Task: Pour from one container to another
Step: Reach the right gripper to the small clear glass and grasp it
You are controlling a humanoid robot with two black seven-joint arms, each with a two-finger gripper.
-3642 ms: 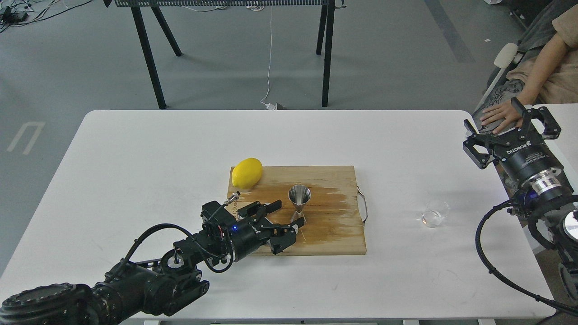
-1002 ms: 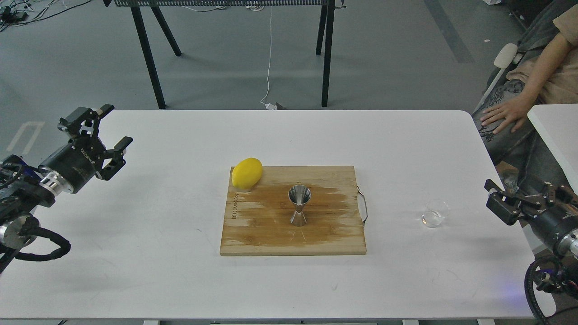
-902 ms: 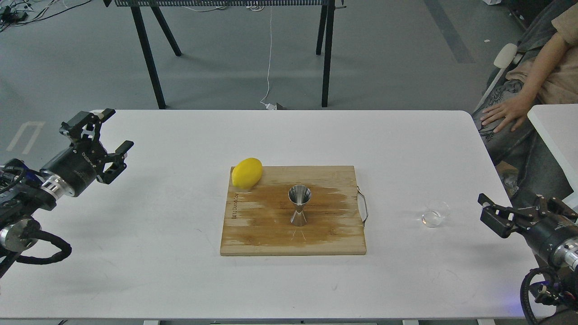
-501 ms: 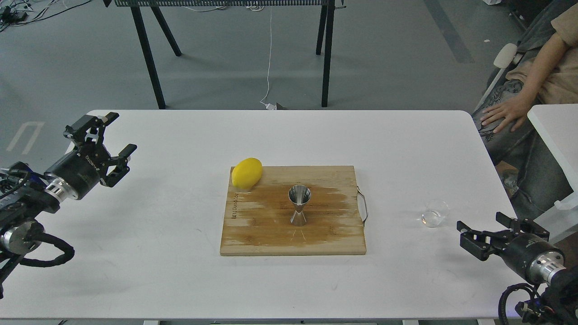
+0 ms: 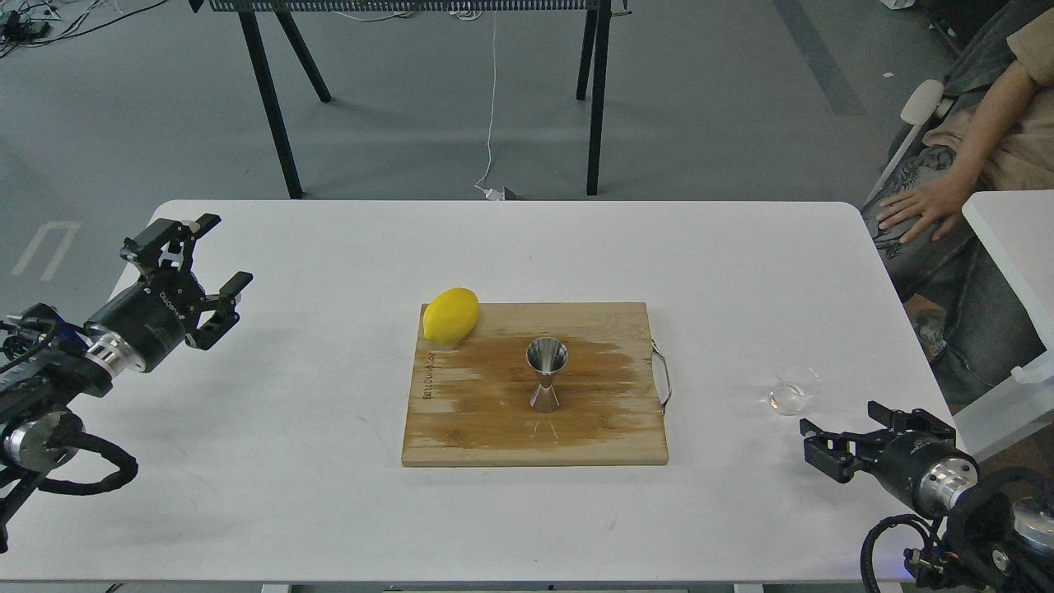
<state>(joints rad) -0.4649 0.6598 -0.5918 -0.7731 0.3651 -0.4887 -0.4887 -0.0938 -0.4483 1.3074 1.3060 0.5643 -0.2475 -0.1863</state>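
The small clear glass tumbler (image 5: 795,389) stands upright on the white table (image 5: 329,461), to the right of the wooden cutting board (image 5: 609,436). Upright near the board's middle is the steel hourglass jigger (image 5: 547,375). My right gripper (image 5: 844,428) is open and empty, low over the table just in front and to the right of the tumbler, not touching it. Far off at the table's left edge, my left gripper (image 5: 224,249) hangs open and empty.
A yellow lemon (image 5: 450,315) lies on the board's back left corner. The board has a metal handle (image 5: 664,377) on its right side. A seated person's hand (image 5: 910,212) rests beyond the table's right edge, beside a second white table (image 5: 1009,239).
My right gripper has dropped and moved leftward, ending close to the tumbler. The left gripper has moved far left and up. Tumbler, jigger and lemon have not moved.
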